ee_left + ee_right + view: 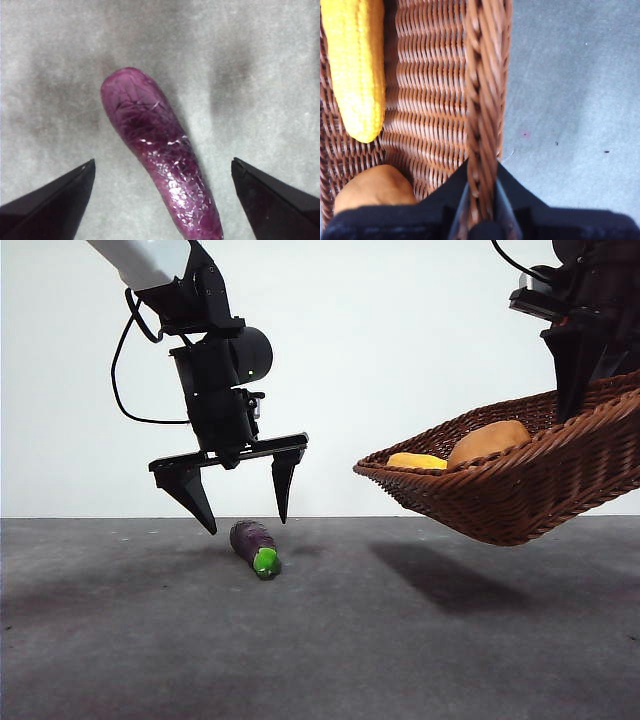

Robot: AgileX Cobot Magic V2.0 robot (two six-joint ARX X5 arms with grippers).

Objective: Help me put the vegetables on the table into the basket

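A small dark purple vegetable (252, 543) with a green tip lies on the grey table (320, 640). My left gripper (245, 500) hangs open just above it, one jaw on each side; the left wrist view shows the purple vegetable (157, 150) between the two jaws. The brown wicker basket (520, 480) is held tilted in the air at the right. My right gripper (482, 200) is shut on the basket's braided rim (482, 100). Inside lie the tan potato (488, 440) and the yellow corn (416, 460); the right wrist view shows the corn (357, 70) and potato (372, 187) too.
The basket casts a shadow on the table below it (440, 575). A plain white wall stands behind the table.
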